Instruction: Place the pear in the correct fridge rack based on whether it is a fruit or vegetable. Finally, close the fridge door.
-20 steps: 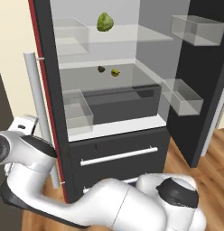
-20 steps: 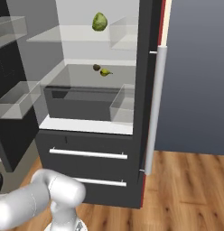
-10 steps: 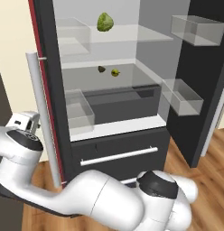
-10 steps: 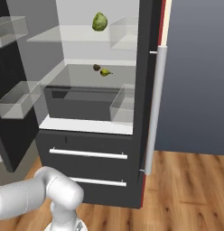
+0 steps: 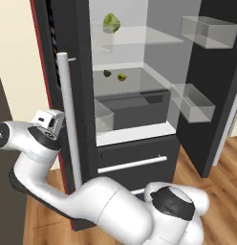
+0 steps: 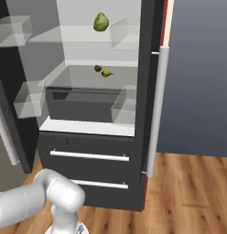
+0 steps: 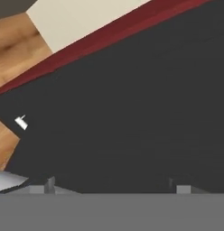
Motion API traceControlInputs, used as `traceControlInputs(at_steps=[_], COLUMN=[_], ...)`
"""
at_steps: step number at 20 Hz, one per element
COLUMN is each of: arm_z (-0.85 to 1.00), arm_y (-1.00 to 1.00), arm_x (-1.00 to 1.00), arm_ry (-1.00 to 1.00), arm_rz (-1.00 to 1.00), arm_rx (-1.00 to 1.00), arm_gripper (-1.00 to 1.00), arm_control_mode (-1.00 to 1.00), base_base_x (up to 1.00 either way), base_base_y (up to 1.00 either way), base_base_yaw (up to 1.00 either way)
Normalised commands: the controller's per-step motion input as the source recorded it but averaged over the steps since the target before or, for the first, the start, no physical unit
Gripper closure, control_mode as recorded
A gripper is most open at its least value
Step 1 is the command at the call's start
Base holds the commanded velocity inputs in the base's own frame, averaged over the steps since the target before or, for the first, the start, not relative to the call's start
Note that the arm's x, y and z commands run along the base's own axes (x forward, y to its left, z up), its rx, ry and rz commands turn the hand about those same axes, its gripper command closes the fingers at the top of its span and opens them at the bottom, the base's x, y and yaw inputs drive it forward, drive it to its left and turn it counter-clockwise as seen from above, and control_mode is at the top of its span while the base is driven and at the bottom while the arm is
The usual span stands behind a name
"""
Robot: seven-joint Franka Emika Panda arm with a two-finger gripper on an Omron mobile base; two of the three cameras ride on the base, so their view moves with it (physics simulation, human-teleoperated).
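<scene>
The pear (image 5: 122, 76) (image 6: 106, 72), tiny and yellow-green, lies on the fridge's middle glass shelf. The fridge door (image 5: 220, 72) (image 6: 147, 68) on the right, dark grey with clear bins inside, stands wide open. The matching left door (image 5: 84, 95) (image 6: 8, 68) stands partly swung in, its silver bar handle (image 5: 68, 119) facing me. My gripper (image 5: 56, 125) (image 7: 114, 185) is at that left door's outer face (image 7: 132, 113), far from the pear. Its fingertips (image 7: 50, 182) stand wide apart, open, with nothing between them.
A crinkled green leafy vegetable (image 5: 111, 22) (image 6: 101, 21) sits on the top shelf. A small dark item (image 5: 107, 73) lies beside the pear. Below are a dark crisper box (image 5: 134, 107) and drawers with horizontal handles (image 5: 134, 162) (image 6: 88, 155). Wooden floor lies to the right.
The left door has swung inward toward the fridge, its handle shifting right. My hand has moved right with it along its outer face. The pear has not moved.
</scene>
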Motion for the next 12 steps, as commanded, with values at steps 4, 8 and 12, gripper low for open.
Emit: traceControlInputs(at_steps=[4,8,12], arm_z=[-0.02,0.0,0.0], arm_y=[-1.0,-1.0,-0.93], arm_x=[0.94,0.87,0.76], arm_ry=[-0.08,-0.11,-0.1], arm_rz=[0.0,0.0,0.0], arm_rx=[0.02,0.01,0.0], arm_gripper=[-1.0,-1.0,-1.0], arm_control_mode=[-1.0,-1.0,-1.0], base_base_x=[0.0,0.0,0.0], base_base_y=[0.0,0.0,0.0], base_base_yaw=[0.0,0.0,0.0])
